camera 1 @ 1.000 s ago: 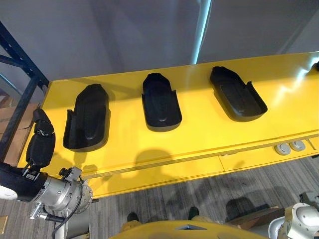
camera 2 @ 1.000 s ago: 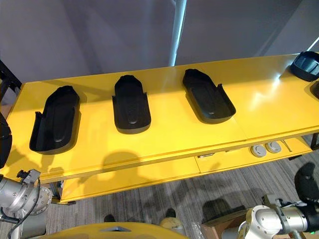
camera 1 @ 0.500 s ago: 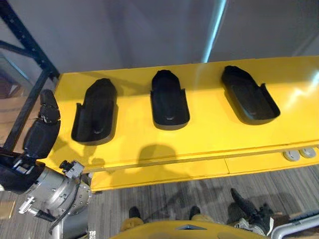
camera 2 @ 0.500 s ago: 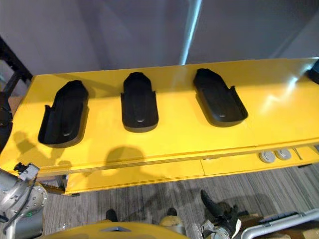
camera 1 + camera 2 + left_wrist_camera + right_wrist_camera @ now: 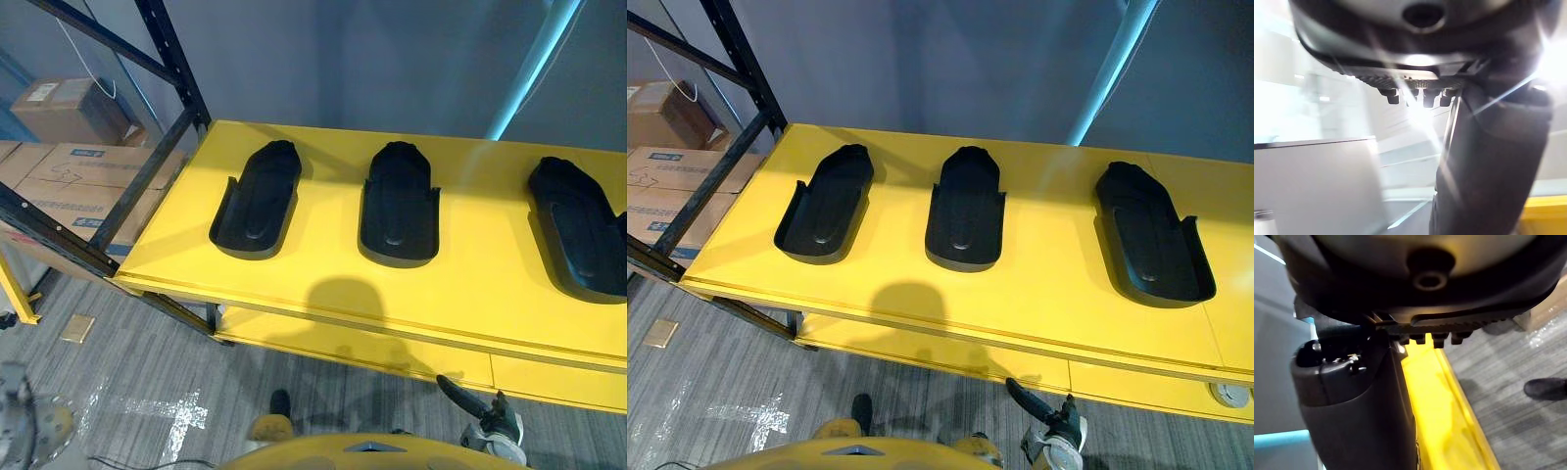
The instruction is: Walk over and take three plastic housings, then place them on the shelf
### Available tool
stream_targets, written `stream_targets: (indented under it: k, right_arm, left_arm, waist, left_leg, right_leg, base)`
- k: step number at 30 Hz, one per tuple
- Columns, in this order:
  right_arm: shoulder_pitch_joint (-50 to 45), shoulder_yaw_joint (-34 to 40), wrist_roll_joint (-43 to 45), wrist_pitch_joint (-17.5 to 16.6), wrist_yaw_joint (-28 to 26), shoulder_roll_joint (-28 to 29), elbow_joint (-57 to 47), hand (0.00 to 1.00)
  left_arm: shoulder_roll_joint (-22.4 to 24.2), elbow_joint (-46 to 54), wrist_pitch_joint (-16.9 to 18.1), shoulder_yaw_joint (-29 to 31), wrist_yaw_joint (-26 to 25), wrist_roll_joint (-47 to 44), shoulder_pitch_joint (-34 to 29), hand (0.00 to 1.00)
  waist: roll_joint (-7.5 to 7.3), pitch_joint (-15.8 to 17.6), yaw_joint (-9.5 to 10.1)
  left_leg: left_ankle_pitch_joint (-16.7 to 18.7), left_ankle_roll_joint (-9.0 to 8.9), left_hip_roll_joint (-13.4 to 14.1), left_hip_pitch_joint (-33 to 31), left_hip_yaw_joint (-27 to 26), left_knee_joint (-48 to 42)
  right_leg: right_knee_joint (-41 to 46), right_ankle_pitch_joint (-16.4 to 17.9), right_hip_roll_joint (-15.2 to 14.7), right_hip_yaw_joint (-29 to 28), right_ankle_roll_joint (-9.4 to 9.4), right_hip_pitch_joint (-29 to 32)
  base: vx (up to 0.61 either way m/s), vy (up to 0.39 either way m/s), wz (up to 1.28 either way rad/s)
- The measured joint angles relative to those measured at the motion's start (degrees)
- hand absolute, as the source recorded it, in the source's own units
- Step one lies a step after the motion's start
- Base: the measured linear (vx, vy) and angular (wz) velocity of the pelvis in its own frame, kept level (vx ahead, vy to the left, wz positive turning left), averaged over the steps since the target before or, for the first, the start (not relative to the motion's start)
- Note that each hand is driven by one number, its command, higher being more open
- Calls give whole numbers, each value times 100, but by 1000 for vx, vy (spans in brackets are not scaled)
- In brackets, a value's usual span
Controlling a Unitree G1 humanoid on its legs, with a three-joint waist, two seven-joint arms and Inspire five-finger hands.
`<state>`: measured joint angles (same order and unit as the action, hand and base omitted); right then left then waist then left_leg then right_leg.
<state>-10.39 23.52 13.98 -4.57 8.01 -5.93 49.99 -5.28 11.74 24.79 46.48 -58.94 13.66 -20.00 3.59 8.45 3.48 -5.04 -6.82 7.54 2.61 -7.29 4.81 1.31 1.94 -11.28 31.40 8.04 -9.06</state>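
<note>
Housings, black plastic, three counted, all lying hollow side up on the yellow table (image 5: 1038,294) and none in either hand. We list them by their place on the table: the first housing (image 5: 826,204) near the table's end by the shelf rack, the second housing (image 5: 966,208) about mid-table, the third housing (image 5: 1151,233) toward the table's other end. Each lies with its long side running across the table's depth, and the three are well apart from one another. Shelf rack (image 5: 174,59), one, of dark metal beams, stands just beside the table's end. Cardboard boxes (image 5: 83,168), several, are stacked past the rack on the side away from the table; we cannot fix their exact number. Tan scrap (image 5: 76,327), one, lies flat on the grey carpet (image 5: 147,372) below that same end of the table. Right hand (image 5: 1048,421), one, hangs low in front of the table's near edge, apart from it, with fingers stretched out and nothing in them. Left hand (image 5: 1488,166), one, appears in its own wrist view with its fingers (image 5: 1422,98) lying straight in a row, likewise empty.
</note>
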Motion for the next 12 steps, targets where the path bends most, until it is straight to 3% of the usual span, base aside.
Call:
stream_targets:
  k: [1, 2, 4, 5, 7, 9, 12]
  right_arm:
    - [3, -3, 59, 84, -58, -21, 84, 100]
    - [-5, -3, 59, 111, -71, -21, 105, 100]
    - [-7, -3, 89, 147, -152, -17, 155, 100]
    - [-3, -2, 95, 146, -169, -14, 156, 100]
    - [-6, 66, 93, 144, -319, -9, 182, 100]
    - [-4, 241, 91, 132, -434, -10, 203, 100]
    - [11, 530, 51, 81, -537, -22, 212, 100]
  left_arm:
    - [-23, -1145, -141, -86, 812, -762, 6, 100]
    - [-52, -1616, -231, -184, 1124, -1009, 6, 100]
    - [-99, -3012, -640, -631, 2401, -1797, -3, 100]
    - [-116, -3368, -737, -813, 2703, -1897, -4, 100]
    - [-138, -4405, -1200, -1412, 4056, -2392, -16, 100]
    - [-139, -4979, -1482, -1760, 4791, -2767, 13, 100]
    - [-141, -5632, -1859, -2028, 5591, -3325, 194, 100]
  waist:
    - [-23, 8, -5]
    - [-15, 4, -15]
    - [-44, 2, -42]
    - [-65, 10, -48]
    - [-193, 49, -61]
    - [-316, -20, -87]
    - [-333, -19, -115]
  left_leg:
    - [3, 5, 1, 28, -25, 0]
    - [2, 6, 2, 43, -36, 0]
    - [4, 8, 7, 104, -140, 1]
    - [6, 11, 8, 123, -175, 1]
    - [32, 23, 20, 191, -363, 4]
    - [70, 26, 36, 211, -541, 6]
    - [142, 49, 62, 335, -830, 9]
  right_leg:
    - [57, 27, -25, -13, 4, 3]
    - [80, 38, -39, -18, -1, -3]
    - [147, 62, -59, -98, -1, 13]
    - [153, 62, -62, -129, -1, 18]
    - [161, 59, -61, -295, 0, 75]
    - [167, 60, -62, -440, -9, 161]
    - [160, 18, -90, -522, -16, 208]
  base:
    - [0, 0, 0]
    - [-1, 1, -7]
    - [-18, 0, -14]
    - [-41, 0, -26]
    - [-54, 8, -36]
    - [-38, 12, -46]
    - [-11, 19, -44]
